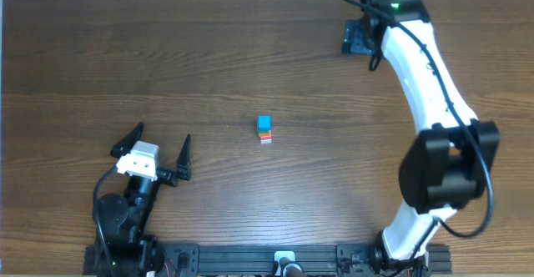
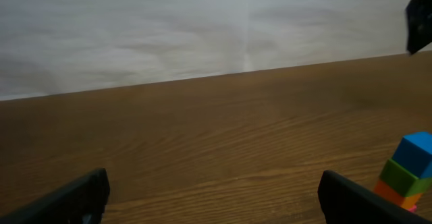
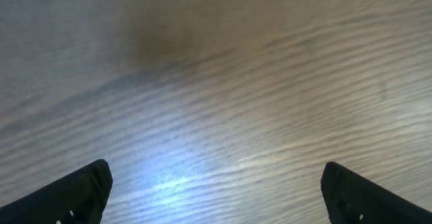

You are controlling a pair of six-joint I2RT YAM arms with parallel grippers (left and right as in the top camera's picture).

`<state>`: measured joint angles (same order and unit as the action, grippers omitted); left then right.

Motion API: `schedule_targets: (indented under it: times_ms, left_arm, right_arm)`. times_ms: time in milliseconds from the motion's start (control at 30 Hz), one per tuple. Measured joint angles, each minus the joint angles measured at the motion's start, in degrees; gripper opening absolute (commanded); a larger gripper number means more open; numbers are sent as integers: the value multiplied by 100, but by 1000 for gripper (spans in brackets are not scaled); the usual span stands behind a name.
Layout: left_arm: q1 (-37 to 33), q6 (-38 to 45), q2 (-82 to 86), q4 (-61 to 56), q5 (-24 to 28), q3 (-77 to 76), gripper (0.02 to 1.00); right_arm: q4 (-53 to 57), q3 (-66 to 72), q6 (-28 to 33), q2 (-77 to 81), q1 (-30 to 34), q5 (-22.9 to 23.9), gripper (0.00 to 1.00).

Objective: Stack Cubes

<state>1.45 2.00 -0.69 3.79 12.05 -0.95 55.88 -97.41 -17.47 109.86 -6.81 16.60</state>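
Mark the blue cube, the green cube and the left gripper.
blue cube [image 1: 264,123]: top view, its top face.
green cube [image 2: 403,178]: left wrist view, a side face.
left gripper [image 1: 163,133]: top view, midway between its fingertips.

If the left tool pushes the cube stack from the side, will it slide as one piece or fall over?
It would probably topple: the stack is tall and narrow, several small cubes high. Nothing visible joins the cubes, so the blue cube on top may slide off first. The table looks smooth, so the base might also slip.
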Motion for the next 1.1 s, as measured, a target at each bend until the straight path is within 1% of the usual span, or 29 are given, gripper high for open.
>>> schedule_targets:
  times_ms: [200, 400, 567, 833, 933, 1100]
  left_arm:
    - [0, 0, 0, -2, 0, 0, 998]
    - [0, 0, 2, 0, 0, 0, 1000]
    - [0, 0, 2, 0, 0, 0, 1000]
    - [0, 0, 7, 0, 0, 0, 1000]
    - [0, 0, 7, 0, 0, 0, 1000]
    - [0, 0, 7, 0, 0, 0, 1000]
  right_arm:
    - [-745, 852, 275, -1401, 326, -256, 991]
    - [-1515, 2365, 538, -3187, 754, -509, 991]
    - [-2065, 3757, 614, -4813, 776, -758, 993]
    - [-2826, 5849, 745, -7663, 909, -1388, 993]
    - [-2903, 6380, 758, -8568, 920, -1602, 993]
    - [-2935, 6970, 774, -9619, 925, -1851, 991]
